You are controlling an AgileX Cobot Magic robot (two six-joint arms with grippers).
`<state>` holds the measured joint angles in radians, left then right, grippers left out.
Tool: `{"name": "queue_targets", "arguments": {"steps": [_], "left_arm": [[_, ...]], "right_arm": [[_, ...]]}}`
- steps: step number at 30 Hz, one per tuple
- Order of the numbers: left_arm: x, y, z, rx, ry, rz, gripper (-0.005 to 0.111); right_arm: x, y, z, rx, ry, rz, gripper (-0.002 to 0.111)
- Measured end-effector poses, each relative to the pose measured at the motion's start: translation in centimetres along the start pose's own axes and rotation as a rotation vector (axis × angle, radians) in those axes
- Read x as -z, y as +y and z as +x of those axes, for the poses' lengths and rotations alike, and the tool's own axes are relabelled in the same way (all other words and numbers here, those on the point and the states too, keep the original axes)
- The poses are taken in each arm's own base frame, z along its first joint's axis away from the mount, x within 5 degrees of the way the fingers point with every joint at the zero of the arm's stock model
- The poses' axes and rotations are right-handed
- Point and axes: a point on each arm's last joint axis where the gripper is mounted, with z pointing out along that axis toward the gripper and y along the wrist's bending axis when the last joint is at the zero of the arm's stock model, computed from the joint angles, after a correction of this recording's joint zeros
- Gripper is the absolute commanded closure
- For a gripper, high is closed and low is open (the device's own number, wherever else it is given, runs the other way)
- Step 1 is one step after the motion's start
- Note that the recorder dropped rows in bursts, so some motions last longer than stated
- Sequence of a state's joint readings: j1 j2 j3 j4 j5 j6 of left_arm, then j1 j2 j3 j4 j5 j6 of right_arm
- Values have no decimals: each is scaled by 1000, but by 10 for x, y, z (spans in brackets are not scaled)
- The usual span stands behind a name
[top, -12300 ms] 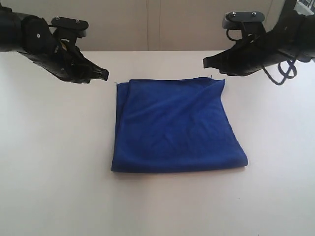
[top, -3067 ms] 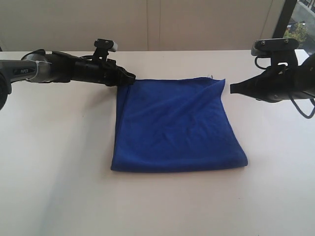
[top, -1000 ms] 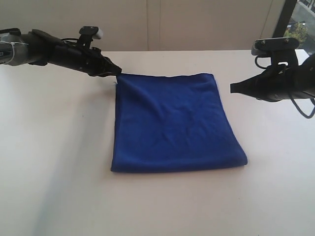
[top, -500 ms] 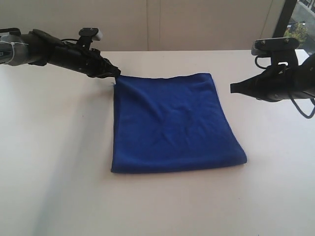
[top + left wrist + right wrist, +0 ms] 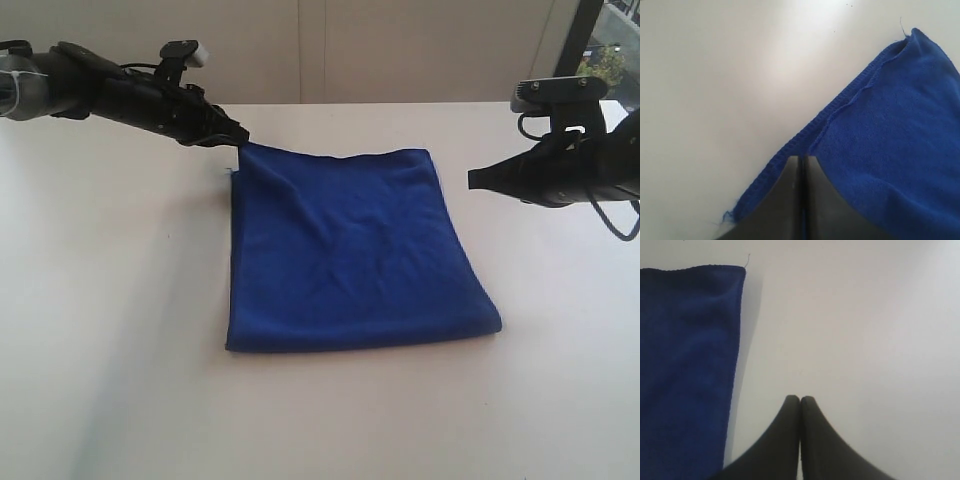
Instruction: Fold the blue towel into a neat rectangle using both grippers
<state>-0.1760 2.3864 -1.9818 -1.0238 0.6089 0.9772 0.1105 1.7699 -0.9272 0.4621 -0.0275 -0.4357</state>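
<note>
Left gripper (image 5: 800, 159): jaws closed to a thin slit. The stitched hem of the blue towel (image 5: 900, 125) runs right across the tips, which appear to nip it. In the exterior view the left gripper (image 5: 238, 140) sits at the towel's far left corner, and the cloth rises in a small peak to meet it. Judged a real grip on that corner, with the corner lifted just off the bench (image 5: 120, 350).

Right gripper (image 5: 800, 399): jaws closed tip to tip with nothing between them, only bare bench below. In the exterior view the right gripper (image 5: 472, 181) hangs just beside the towel's right edge near the far right corner, clearly apart from the cloth.

Blue towel (image 5: 350, 250): lies mid-bench as a flat, roughly square pad. The near edge looks rounded and thick. The left wrist view shows two hems stacked at the held corner, so more than one layer is present.

Progress (judgement):
- At least one fold looks to be in place; the pad is tidy with few wrinkles.
- A further fold is being set up, with one corner taken.
- Left to do: the right jaws must open and take the far right corner, then both corners are carried over together and the result laid square.
</note>
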Motion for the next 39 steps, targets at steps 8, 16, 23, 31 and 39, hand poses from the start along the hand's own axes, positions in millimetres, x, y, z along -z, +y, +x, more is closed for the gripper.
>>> {"name": "queue_targets", "arguments": {"steps": [8,16,23,31,39], "left_arm": [[3,-3,-2,16,4,16,107],[17,-10,-13,-13,31,-7,107],[8,0,2,3,102,-53,107],[-2,10,15,25,124,-84,107],[-13,18,28,39,142,-102,107]], "right_arm": [[0,0,0,0,0,0,108],[0,0,0,0,0,0,108],[0,0,0,0,0,0,108],[0,0,0,0,-2,1,108],[0,0,0,0,-2,1,108]]}}
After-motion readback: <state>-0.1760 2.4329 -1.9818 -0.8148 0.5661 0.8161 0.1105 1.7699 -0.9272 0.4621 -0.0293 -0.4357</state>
